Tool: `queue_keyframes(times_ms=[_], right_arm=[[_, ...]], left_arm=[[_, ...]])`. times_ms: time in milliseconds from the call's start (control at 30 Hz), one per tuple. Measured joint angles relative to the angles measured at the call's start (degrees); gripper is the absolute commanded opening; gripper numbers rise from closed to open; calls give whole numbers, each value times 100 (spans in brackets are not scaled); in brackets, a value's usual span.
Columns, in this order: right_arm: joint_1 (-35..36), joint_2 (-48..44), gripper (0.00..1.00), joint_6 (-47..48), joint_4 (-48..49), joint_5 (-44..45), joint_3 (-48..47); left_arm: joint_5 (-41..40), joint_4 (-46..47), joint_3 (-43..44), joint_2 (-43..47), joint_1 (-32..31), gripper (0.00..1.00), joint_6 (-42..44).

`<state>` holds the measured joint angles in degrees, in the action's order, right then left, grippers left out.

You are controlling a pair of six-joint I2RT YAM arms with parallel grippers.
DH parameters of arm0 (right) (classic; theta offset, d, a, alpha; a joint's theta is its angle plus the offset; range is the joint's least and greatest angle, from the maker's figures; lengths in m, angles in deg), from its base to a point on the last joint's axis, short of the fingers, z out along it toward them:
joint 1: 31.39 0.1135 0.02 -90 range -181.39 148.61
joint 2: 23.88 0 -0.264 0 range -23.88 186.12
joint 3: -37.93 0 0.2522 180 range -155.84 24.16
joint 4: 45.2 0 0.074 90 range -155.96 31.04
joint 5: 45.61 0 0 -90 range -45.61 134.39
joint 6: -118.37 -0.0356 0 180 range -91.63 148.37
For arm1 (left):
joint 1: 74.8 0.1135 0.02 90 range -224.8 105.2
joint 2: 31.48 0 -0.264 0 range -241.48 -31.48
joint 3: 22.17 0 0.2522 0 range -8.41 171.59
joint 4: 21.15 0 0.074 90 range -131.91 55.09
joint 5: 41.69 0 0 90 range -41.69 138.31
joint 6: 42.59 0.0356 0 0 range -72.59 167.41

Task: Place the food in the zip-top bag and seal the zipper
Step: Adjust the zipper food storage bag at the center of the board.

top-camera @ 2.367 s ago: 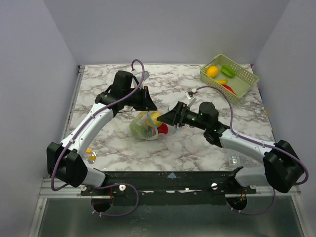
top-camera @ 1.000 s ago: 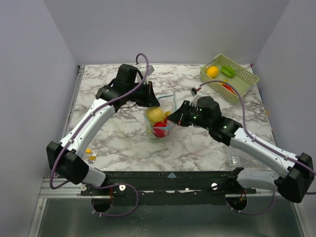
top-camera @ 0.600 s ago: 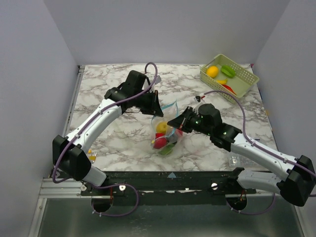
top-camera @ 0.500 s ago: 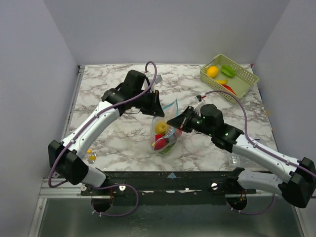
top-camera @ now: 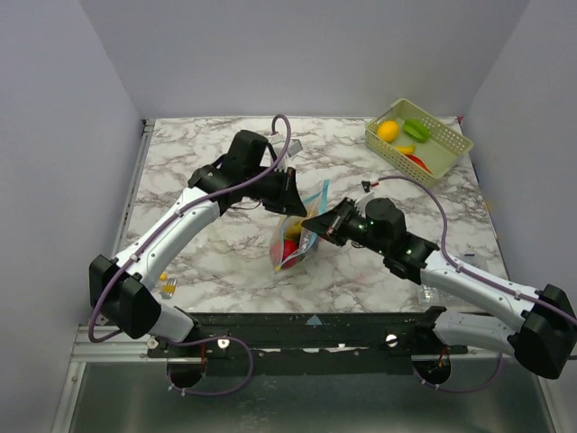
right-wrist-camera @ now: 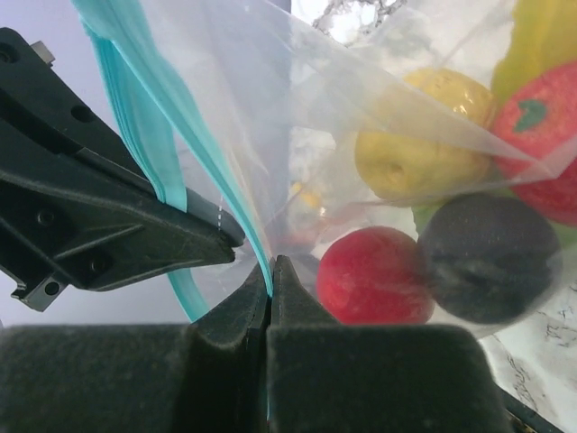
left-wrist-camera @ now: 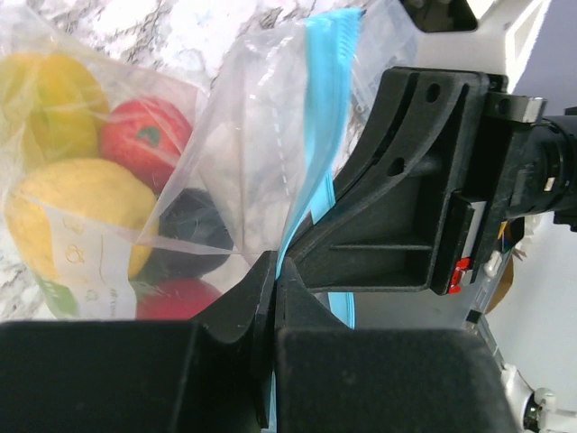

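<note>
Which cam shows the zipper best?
Left wrist: the zipper runs sharp and long up the frame's middle. Right wrist shows folded strips at its left edge; top view shows only a small blue sliver.

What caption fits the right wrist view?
Right gripper and left gripper pinch the zipper of the zip-top bag, food inside.

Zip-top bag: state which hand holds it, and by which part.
Both: left hand and right hand each pinch the zip-top bag by its teal zipper.
</note>
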<state>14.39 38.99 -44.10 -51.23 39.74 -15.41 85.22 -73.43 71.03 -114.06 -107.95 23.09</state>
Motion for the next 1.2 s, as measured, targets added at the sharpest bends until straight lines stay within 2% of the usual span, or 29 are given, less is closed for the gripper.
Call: queue_keyframes(times_ms=[167,200,300,333,400,467,500,633,933,967,1067,1100,1200], right_arm=[[2,-66,1,-221,68,229,50],[2,-63,1,-275,105,247,81],[4,-35,1,-431,175,291,122],[4,-17,1,-470,190,299,122],[4,15,1,-544,214,330,122],[4,26,1,-601,216,376,120],[4,26,1,-621,216,393,120],[4,26,1,-710,216,476,120],[70,85,2,-774,90,675,-63],[79,87,2,-782,79,695,-76],[105,101,4,-804,24,741,-116],[107,120,8,-802,-11,761,-151],[111,184,28,-769,-76,802,-267]], left_arm=[[22,446,-433,264,0,43,37],[22,503,-544,306,0,51,31],[-50,675,-962,507,-50,60,76],[-216,723,-1104,627,-120,62,149],[-498,798,-1333,909,-291,81,278],[-898,951,-1602,1331,-525,91,463],[-1016,1014,-1692,1488,-608,93,485],[-1856,1290,-2033,2114,-1130,93,778],[-3639,1456,-2074,2009,-1967,80,1327],[-3748,1460,-2074,1963,-1998,75,1362],[-4089,1438,-2072,1698,-2096,49,1449],[-4157,1429,-2072,1622,-2114,41,1464],[-4404,1384,-2072,1510,-2138,22,1491]])
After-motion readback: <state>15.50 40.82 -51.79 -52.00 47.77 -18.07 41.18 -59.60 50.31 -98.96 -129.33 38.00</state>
